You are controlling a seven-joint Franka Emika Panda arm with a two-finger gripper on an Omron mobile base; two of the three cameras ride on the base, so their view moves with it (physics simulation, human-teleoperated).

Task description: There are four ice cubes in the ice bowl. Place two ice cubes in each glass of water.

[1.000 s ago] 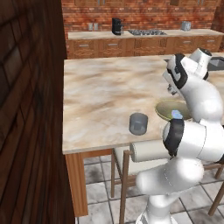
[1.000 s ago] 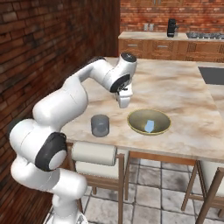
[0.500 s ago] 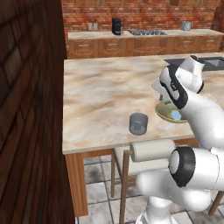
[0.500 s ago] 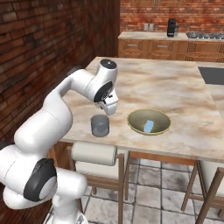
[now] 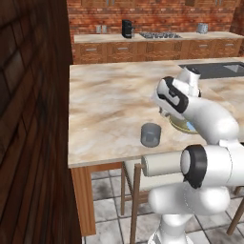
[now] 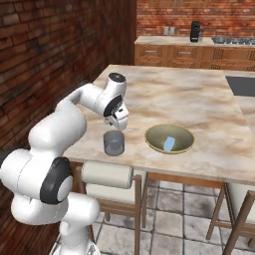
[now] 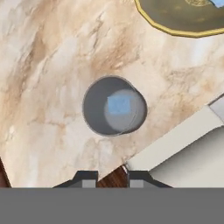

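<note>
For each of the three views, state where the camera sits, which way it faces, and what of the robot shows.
Left base view: behind-left, facing the counter; arm lower right, tumbler ahead.
Right base view: behind-right; arm lower left, gripper above the tumbler, bowl beside.
Hand view: looks straight down; fingertips at bottom, an ice cube in the tumbler.
All share the tumbler.

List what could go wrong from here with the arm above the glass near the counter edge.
1. The glass stands close to the counter's front edge, over a stool; a nudge from the gripper hanging just above it might tip it off.
2. One ice cube already shows inside; one dropped off-centre may bounce off the rim onto the counter.
3. The swing back to the ice bowl passes low and could clip the glass.
</note>
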